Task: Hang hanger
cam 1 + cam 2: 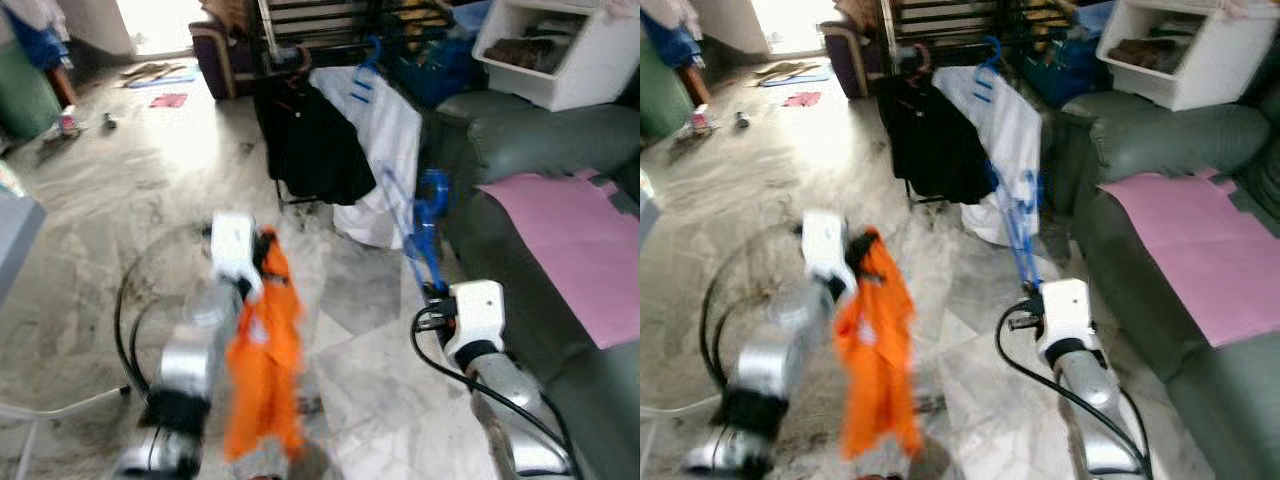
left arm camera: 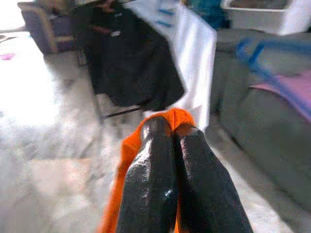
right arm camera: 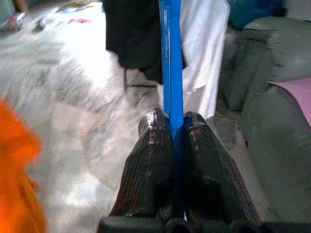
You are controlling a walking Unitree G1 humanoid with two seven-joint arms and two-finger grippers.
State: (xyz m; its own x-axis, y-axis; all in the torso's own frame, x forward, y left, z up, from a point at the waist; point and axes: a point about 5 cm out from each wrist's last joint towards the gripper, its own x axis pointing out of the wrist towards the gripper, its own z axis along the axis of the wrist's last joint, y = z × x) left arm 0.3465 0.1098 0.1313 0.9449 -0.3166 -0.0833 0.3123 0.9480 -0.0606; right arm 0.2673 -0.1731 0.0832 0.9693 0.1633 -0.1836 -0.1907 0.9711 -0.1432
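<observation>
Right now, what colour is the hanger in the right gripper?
Blue hanger, clearest in the right wrist view.

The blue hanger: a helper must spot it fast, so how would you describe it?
Look beside the dark green sofa, in front of the clothes rack with its black garment and white garment. The right gripper holds the blue hanger upright: bare, unlike the hangers on the rack.

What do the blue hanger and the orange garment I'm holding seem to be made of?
The blue hanger looks like smooth, slightly glossy plastic: a thin, rigid, evenly coloured bar, clamped in the right tool. The orange garment looks like thin matte fabric, hanging limp in soft folds from the left tool. Blur leaves the weave unclear.
</observation>
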